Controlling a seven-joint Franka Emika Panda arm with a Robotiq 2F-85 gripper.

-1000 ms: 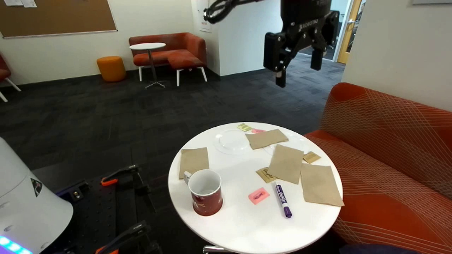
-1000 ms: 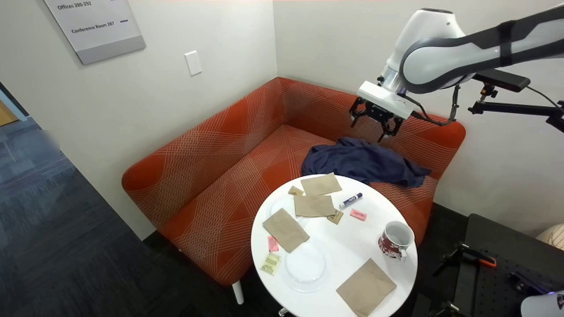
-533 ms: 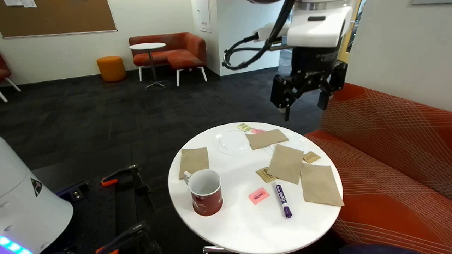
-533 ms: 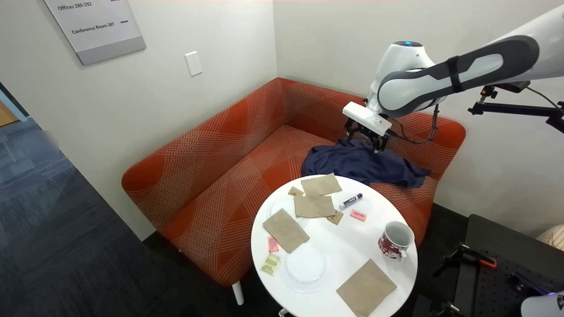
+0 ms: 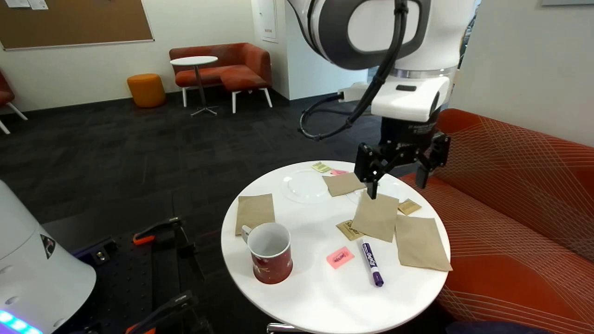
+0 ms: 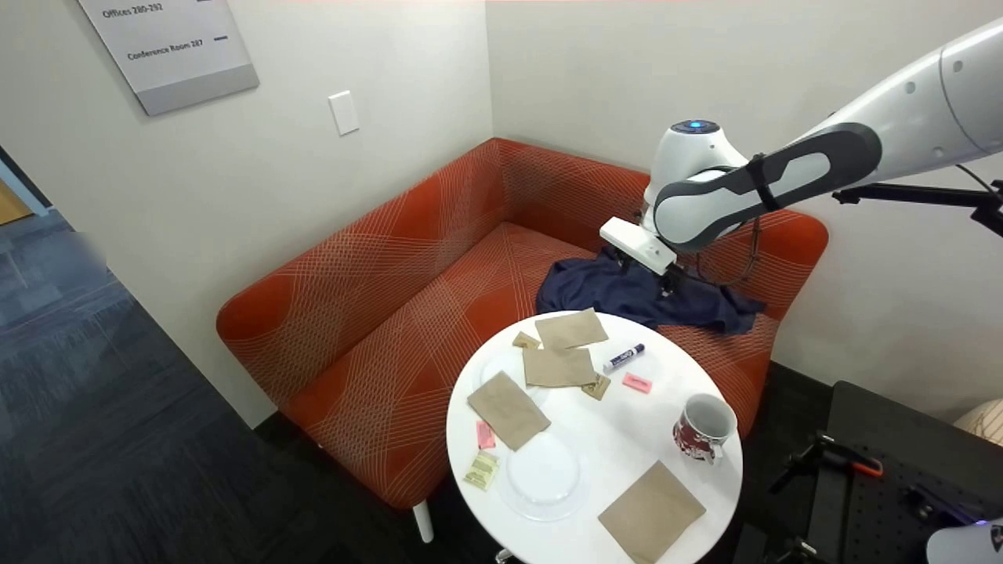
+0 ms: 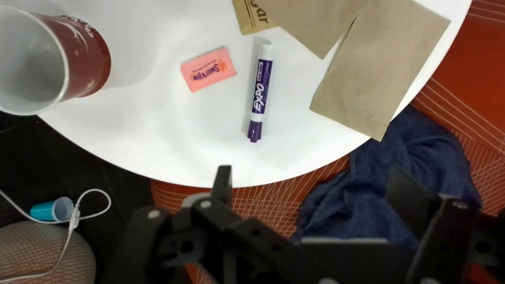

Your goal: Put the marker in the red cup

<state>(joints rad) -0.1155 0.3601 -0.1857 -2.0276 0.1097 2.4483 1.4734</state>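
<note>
Expo marker (image 5: 372,264) is laid on the round white table (image 5: 320,301), at the near right in an exterior view, between a pink Sweet'N Low packet (image 5: 340,257) and a brown napkin (image 5: 422,243). The arm (image 5: 434,41) is bent down from above, and the gripper (image 5: 397,186) is pointed downward, its jaws spread wide, well apart from the marker. One dark red mug (image 5: 273,270) is stood upright at the near left. Four brown napkins, two clear plates (image 5: 304,185) and five packets (image 5: 349,229) are counted: two pink, two brown, one yellow-green.

The white arm (image 6: 807,168) has grey panels (image 6: 852,149), a blue light (image 6: 695,125), looped black cable (image 5: 378,84) and a black gripper (image 5: 397,189) with pale screws (image 7: 205,204).
</note>
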